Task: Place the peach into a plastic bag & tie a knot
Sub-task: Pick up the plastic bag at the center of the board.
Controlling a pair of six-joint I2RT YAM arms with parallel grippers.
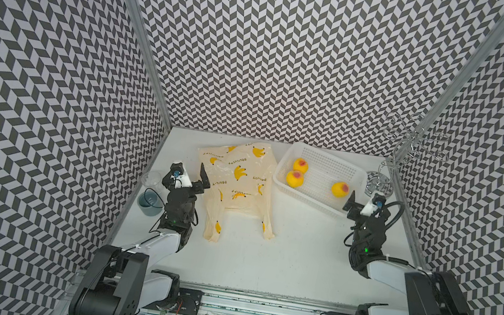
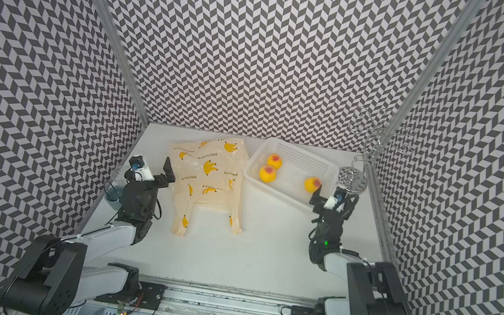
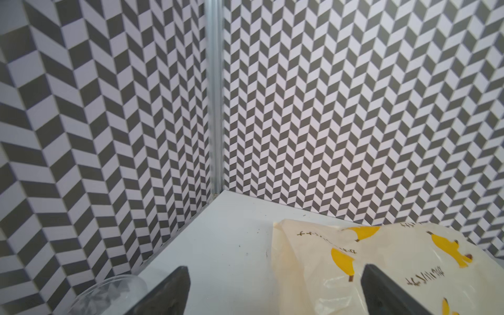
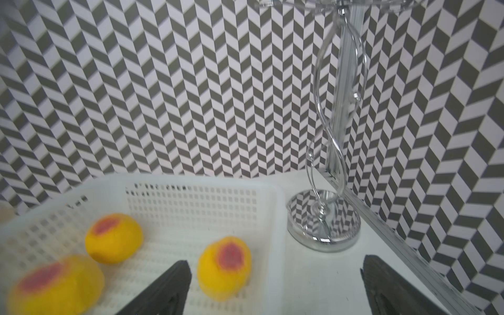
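Note:
The plastic bag (image 1: pixel 238 183) (image 2: pixel 210 175) lies flat on the white table, cream-yellow with banana prints. Its two handle strips (image 1: pixel 213 227) point toward the front and lie apart; no knot shows. Three yellow peaches with pink spots sit in the white basket (image 1: pixel 323 173). The nearest peach (image 1: pixel 340 189) (image 4: pixel 223 267) is just beyond my right gripper (image 1: pixel 350 201) (image 4: pixel 275 270), which hovers open and empty over the basket's near right corner. At the bag's left edge my left gripper (image 1: pixel 205 178) (image 3: pixel 275 275) is open, nothing between its fingers.
A clear beaker (image 1: pixel 150 197) with bluish liquid stands by the left wall beside my left arm. A chrome wire stand (image 1: pixel 380 182) (image 4: pixel 323 226) rises at the back right, close to the basket. Patterned walls close in three sides.

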